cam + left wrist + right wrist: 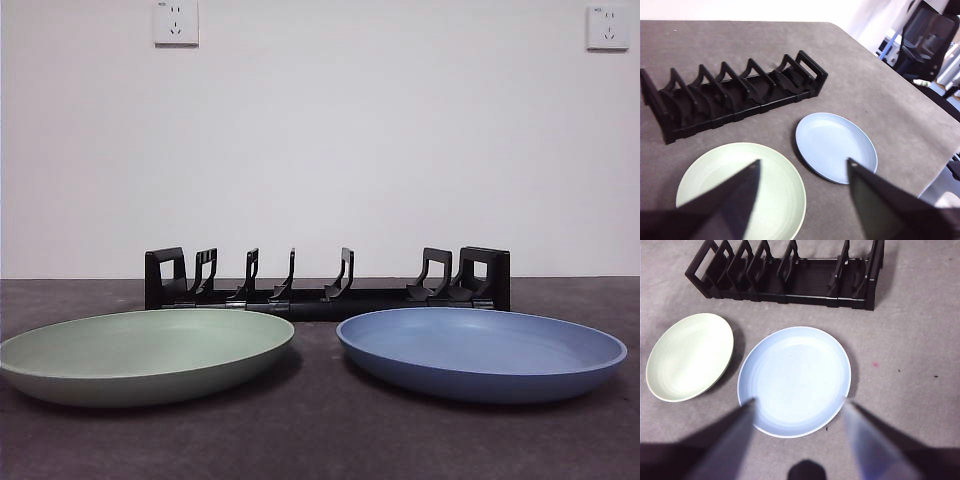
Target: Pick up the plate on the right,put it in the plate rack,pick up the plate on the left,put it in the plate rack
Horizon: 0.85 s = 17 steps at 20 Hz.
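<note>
A blue plate (482, 350) lies flat on the right of the table and a pale green plate (145, 352) lies flat on the left. Behind them stands the black plate rack (328, 280), with nothing in its prongs. Neither gripper shows in the front view. My right gripper (797, 405) hangs open high above the blue plate (795, 380), its jaws spread over the plate's near rim. My left gripper (804, 167) is open too, high over the gap between the green plate (742, 192) and the blue plate (835, 146). The rack appears in both wrist views (735, 95) (790, 275).
The table is a dark grey mat (320, 440) with a white wall and two sockets behind. The table's edge (920, 85) and a black office chair (927, 40) show beyond it in the left wrist view.
</note>
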Motion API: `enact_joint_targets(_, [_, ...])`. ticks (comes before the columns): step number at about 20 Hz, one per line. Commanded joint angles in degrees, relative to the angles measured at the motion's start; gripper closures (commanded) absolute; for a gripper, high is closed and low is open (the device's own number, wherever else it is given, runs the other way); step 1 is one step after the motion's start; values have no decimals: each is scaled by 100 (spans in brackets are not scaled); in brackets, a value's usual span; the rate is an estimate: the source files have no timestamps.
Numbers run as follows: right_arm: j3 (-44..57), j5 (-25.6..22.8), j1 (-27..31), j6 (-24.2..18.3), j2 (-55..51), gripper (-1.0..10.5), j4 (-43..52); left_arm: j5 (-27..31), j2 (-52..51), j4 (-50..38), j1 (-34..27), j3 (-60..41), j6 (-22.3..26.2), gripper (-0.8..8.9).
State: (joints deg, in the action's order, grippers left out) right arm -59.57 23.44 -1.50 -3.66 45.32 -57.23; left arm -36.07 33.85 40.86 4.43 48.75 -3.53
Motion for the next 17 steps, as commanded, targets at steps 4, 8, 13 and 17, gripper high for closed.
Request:
enact_joint_targets(4, [-33, 17, -4, 214, 490, 411, 114, -37, 170, -20, 422, 22, 1073, 201])
enact_joint_targets(8, [-33, 20, -4, 221, 1558, 413, 398, -22, 284, -20, 957, 22, 1657, 201])
enact_joint_targets(13, [-33, -142, -96, 219, 3268, 415, 824, 7, 468, -24, 1473, 22, 1934, 201])
enact_joint_targets(17, [-33, -186, -238, 216, 4374, 416, 1139, 7, 636, -24, 1731, 22, 2081, 201])
